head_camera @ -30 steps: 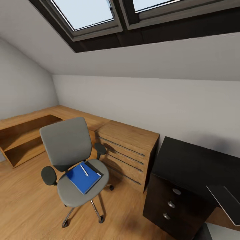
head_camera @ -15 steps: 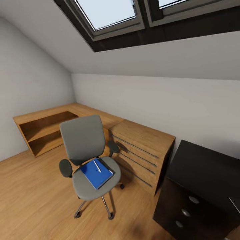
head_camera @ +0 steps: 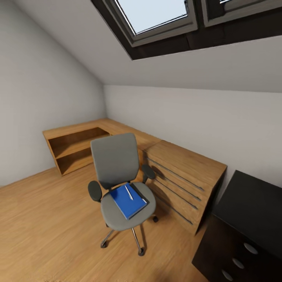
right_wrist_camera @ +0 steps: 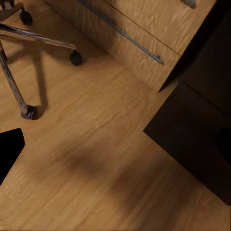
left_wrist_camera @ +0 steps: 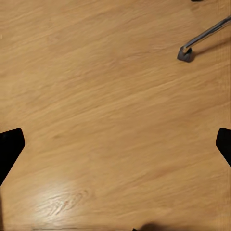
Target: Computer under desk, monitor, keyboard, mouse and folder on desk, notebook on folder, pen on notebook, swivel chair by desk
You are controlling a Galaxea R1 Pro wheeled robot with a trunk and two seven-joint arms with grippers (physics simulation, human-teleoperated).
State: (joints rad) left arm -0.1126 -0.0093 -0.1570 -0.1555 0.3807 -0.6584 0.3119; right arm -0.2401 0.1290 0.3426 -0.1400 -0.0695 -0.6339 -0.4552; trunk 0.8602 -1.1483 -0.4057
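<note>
The grey swivel chair (head_camera: 116, 161) stands on the wooden floor in front of a light wooden dresser. On its seat lies the bright-blue folder (head_camera: 126, 202) with the thin whitish pen (head_camera: 128, 192) on top. A grey sliver shows along the folder's far edge; I cannot tell whether it is the notebook. A corner of the black desk (head_camera: 252, 200) with its knobbed drawer unit (head_camera: 231, 256) is at the lower right. My left gripper (left_wrist_camera: 115, 147) hangs open over bare floor near a chrome chair leg (left_wrist_camera: 202, 37). My right gripper (right_wrist_camera: 115, 147) is open, between the chair's base (right_wrist_camera: 19, 96) and the desk's dark side (right_wrist_camera: 202, 139).
The wooden dresser (head_camera: 184, 172) with long bar handles stands between chair and desk. A low open wooden shelf (head_camera: 76, 147) runs along the left wall under the sloped ceiling with skylights. Wooden floor (head_camera: 47, 219) stretches to the chair's left.
The whole picture has shifted right: the camera turned left. Chair, dresser and desk keep their places among each other; less of the desk shows at the right edge.
</note>
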